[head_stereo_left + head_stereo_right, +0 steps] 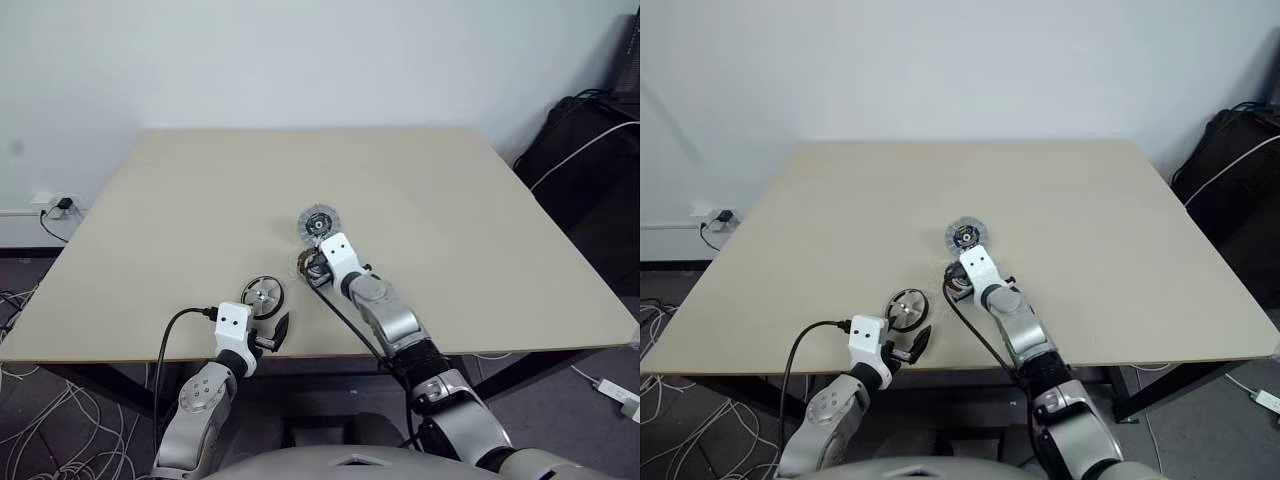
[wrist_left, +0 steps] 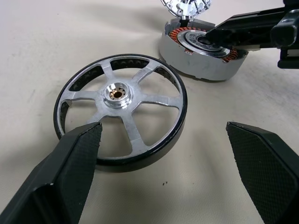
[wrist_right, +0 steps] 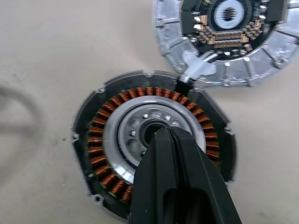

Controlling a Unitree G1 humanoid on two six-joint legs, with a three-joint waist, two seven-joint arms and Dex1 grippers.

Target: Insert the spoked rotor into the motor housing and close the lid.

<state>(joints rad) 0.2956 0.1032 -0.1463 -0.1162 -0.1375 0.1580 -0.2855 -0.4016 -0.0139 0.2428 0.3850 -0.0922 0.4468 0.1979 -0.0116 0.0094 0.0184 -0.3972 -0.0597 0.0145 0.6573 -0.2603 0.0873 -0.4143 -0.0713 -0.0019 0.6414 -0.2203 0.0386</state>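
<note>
The spoked rotor (image 2: 121, 107), a dark-rimmed wheel with silvery spokes, lies flat on the table near its front edge. My left gripper (image 1: 275, 333) stands open just in front of it, one finger at the rim and the other off to the side, holding nothing. The motor housing (image 3: 154, 154), a grey cup with copper windings, sits at mid-table. My right gripper (image 3: 163, 133) is shut, and its tips rest in the housing's centre hole. The lid (image 3: 229, 42) lies ribbed face up right beyond the housing and touches its rim.
The beige table (image 1: 150, 220) has free room on all sides of the parts. Its front edge runs just under my left gripper. A black bag (image 1: 585, 150) stands off the table's right side. Cables (image 1: 40, 400) trail on the floor at left.
</note>
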